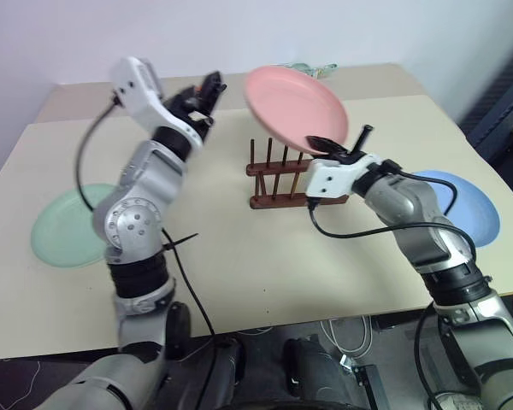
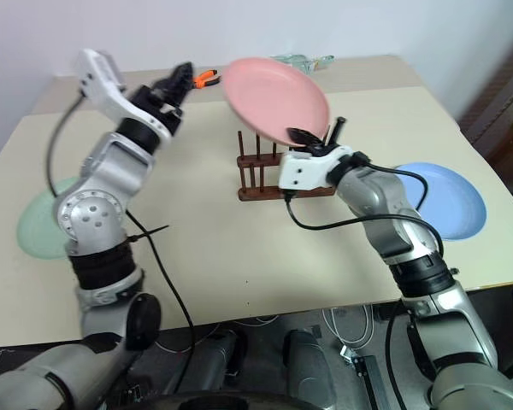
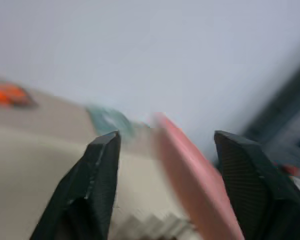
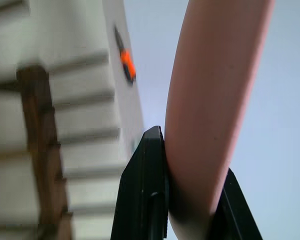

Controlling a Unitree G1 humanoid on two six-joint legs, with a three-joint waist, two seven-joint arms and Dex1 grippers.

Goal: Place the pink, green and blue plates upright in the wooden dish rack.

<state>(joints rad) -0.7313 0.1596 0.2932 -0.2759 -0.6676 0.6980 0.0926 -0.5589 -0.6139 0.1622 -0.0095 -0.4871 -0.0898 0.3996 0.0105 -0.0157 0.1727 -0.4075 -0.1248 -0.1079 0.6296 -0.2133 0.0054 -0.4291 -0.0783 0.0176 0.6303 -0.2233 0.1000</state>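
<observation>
The pink plate (image 1: 295, 107) hangs tilted in the air just above the wooden dish rack (image 1: 278, 175), which stands mid-table. My right gripper (image 4: 187, 200) is shut on the plate's lower rim, one finger on each face. To the plate's left, my left gripper (image 1: 207, 92) is raised and open, apart from the plate, with nothing between its fingers (image 3: 97, 165). The green plate (image 1: 64, 231) lies flat on the table at the left, partly behind my left arm. At the right, the blue plate (image 1: 470, 205) lies flat, partly covered by my right forearm.
An orange-handled tool (image 2: 207, 78) lies near the table's back edge, behind my left gripper. A clear greenish item (image 1: 312, 68) sits at the back edge behind the pink plate. The beige table (image 1: 265, 256) ends in a front edge close to me.
</observation>
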